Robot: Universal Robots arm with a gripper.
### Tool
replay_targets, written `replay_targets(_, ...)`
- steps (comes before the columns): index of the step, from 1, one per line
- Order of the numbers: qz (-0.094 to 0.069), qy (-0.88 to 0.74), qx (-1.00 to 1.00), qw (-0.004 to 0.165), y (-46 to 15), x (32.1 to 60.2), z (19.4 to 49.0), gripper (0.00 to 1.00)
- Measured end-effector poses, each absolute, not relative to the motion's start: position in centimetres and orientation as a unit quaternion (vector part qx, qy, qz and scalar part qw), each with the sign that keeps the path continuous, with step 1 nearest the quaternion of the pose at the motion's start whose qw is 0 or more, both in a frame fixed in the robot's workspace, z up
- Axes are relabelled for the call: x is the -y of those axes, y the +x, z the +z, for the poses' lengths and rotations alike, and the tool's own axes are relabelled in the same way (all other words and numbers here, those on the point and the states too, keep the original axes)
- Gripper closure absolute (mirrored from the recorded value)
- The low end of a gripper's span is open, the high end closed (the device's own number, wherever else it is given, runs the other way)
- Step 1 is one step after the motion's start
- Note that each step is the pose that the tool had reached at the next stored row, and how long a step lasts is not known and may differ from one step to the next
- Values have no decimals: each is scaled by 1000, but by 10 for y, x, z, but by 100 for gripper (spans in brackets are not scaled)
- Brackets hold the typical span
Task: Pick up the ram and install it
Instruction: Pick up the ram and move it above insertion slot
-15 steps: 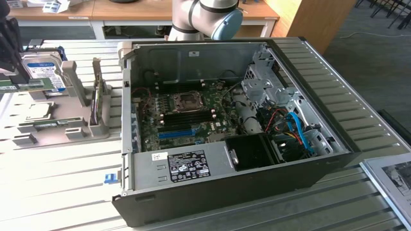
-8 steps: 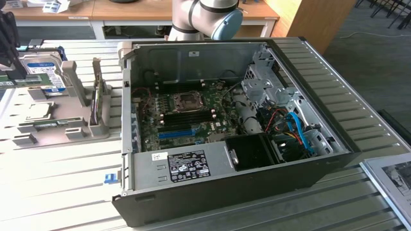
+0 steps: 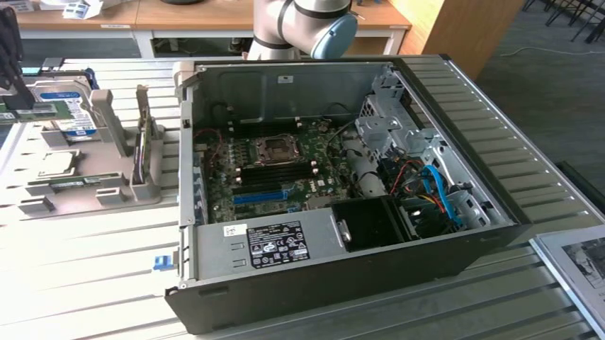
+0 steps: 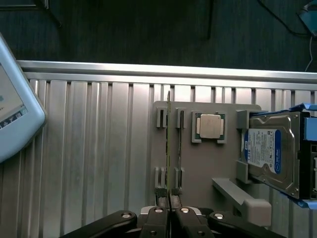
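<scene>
Above the grey holder (image 4: 204, 163), the ram (image 4: 169, 139) hangs edgewise clear of the slots, exposing its end; the end effector (image 4: 170, 201), jaws narrow, clamps it.

Exterior view angled down from above, wrist view close over shared parts holder (image 4: 203, 163)

— What colours show there?
— A thin green ram stick (image 4: 169, 144) on a grey plastic rack (image 4: 208, 168); a silver hard drive (image 4: 272, 148) with a blue-and-white label.
— And the exterior view's middle?
— A black computer case (image 3: 378, 283), green motherboard (image 3: 312, 180), blue slot (image 3: 260, 197).
</scene>
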State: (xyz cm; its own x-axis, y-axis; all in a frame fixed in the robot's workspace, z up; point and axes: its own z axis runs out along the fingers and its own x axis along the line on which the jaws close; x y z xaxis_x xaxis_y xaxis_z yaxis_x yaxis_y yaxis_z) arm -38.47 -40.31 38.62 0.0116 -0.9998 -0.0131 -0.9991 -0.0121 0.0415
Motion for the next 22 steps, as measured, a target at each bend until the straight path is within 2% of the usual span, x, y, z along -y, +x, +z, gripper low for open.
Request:
replay_targets(13, -19, 711, 703, 10, -385, 403, 403, 88)
replay_targets(22, -19, 711, 703, 10, -383, 403, 404, 88)
